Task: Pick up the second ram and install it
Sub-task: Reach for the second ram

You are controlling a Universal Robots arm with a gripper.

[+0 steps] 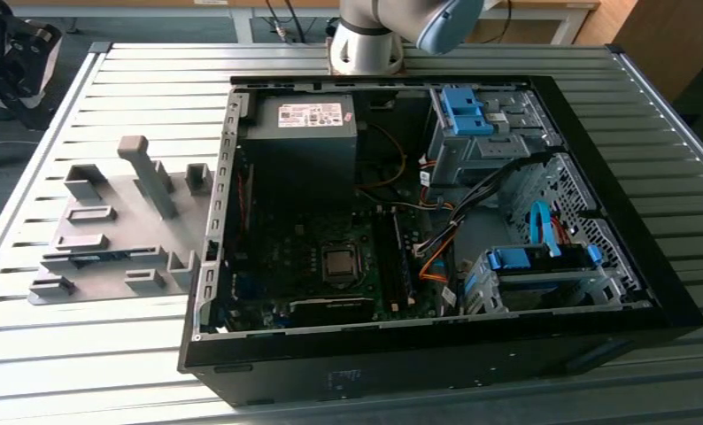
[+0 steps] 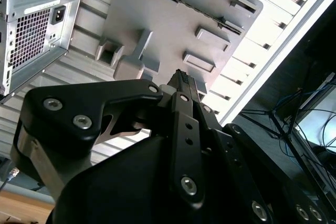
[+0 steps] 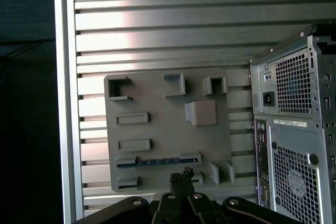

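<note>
The second ram [image 3: 157, 162] lies level, spanning lengthwise between 2 grey fixture blocks [image 3: 126, 160].

The table [image 1: 92, 354] is silver with ribbed stripes, the fixture [image 1: 121, 235] grey, the case [image 1: 683, 310] black with blue brackets [image 1: 461, 108]. The ram [image 3: 157, 161] is blue, the pincer [image 3: 180, 173] black.

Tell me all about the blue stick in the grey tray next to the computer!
The second ram is a long, thin blue circuit board. It seems to stand on its edge in a slot of the grey fixture tray, with grey blocks at both ends, so just a narrow blue strip shows. The tray lies on the slatted metal table beside the computer case. The gripper is not holding it.
</note>
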